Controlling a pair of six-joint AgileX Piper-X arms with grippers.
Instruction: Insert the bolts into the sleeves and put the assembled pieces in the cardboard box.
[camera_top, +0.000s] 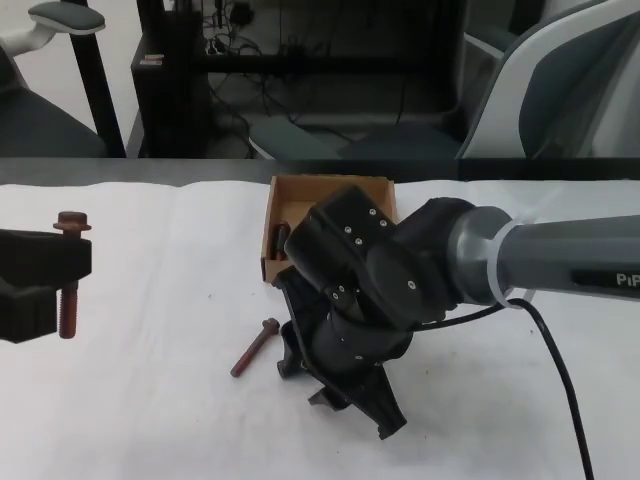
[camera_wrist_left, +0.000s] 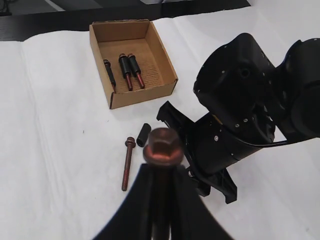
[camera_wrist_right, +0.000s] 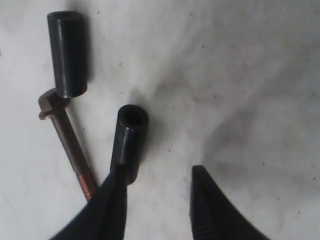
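My left gripper (camera_top: 45, 272) hangs above the bench's left edge, shut on a copper bolt (camera_top: 68, 275) held upright; its hex head (camera_wrist_left: 162, 146) shows between the fingers in the left wrist view. The right gripper (camera_wrist_right: 158, 172) points down at the white cloth with its jaws open. A black sleeve (camera_wrist_right: 129, 142) lies just ahead of one fingertip. A second sleeve (camera_wrist_right: 67, 52) rests against the head of a loose bolt (camera_wrist_right: 67, 145), which also lies on the cloth (camera_top: 255, 347). The cardboard box (camera_wrist_left: 142, 95) holds assembled pieces (camera_wrist_left: 130, 70).
The right arm's bulky black body (camera_top: 380, 290) stands between the box (camera_top: 330, 181) and the bench's near edge, with its cable (camera_top: 560, 380) trailing to the right. White cloth covers the bench. Chairs and a dark frame stand behind it.
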